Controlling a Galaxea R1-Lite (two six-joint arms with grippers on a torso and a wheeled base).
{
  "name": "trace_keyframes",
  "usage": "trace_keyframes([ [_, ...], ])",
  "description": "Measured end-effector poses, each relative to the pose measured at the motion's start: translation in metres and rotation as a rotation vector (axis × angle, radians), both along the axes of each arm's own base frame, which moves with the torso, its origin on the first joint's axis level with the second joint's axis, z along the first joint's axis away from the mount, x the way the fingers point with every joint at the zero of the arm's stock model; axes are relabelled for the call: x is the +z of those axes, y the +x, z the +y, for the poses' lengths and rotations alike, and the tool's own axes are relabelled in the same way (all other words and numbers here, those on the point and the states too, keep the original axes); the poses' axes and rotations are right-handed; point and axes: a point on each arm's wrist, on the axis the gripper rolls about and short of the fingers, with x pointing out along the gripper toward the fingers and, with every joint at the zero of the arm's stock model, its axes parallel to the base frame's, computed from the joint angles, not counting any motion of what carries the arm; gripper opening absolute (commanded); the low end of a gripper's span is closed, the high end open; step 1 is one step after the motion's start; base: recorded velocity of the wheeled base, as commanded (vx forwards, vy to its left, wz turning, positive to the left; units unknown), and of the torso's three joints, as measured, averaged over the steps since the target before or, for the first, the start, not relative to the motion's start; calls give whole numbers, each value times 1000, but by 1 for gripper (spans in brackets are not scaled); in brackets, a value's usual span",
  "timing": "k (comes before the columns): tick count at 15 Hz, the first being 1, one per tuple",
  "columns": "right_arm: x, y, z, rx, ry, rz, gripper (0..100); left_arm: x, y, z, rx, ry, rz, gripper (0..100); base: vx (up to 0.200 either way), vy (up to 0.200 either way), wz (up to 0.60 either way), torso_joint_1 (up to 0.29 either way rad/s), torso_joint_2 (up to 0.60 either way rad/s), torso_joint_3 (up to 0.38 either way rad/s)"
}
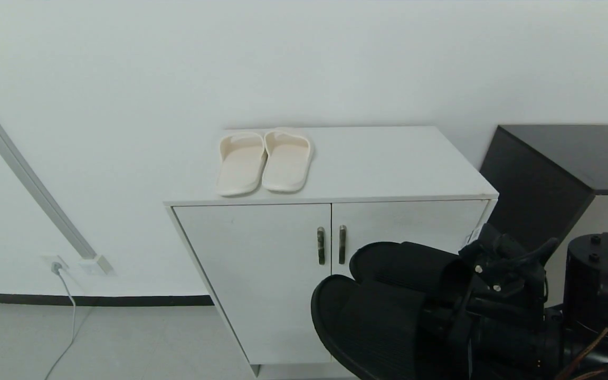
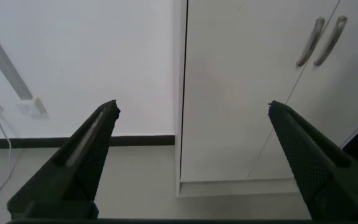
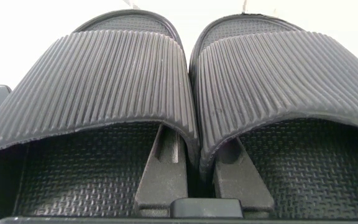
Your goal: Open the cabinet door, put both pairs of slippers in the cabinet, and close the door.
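Standing mid-frame in the head view, the white cabinet [image 1: 256, 274] has both doors shut, with its two dark handles [image 1: 331, 245] side by side at the centre seam. A dark desk [image 1: 573, 153] sits at the right edge. At lower right, the black slippers [image 1: 383, 306] are pinched together by the right gripper [image 3: 196, 155], one finger [image 3: 160, 174] inside each slipper. The cream slippers [image 1: 264, 161] lie side by side on the cabinet's top, left of centre. The left gripper [image 2: 193, 106] is spread wide, holding nothing, facing the cabinet's left door.
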Motion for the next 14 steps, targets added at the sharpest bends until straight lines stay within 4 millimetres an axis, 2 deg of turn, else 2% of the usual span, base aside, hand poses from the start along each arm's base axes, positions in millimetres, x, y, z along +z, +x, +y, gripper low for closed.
trace_keyframes([
  [8,-3,-1,-1,5,-21,-8,0,0,0,0,-2,7,1,100,0,0,0,-180,501,319],
  [14,-5,-2,-2,6,-27,-2,0,0,0,0,-3,8,1,100,0,0,0,-128,467,337],
])
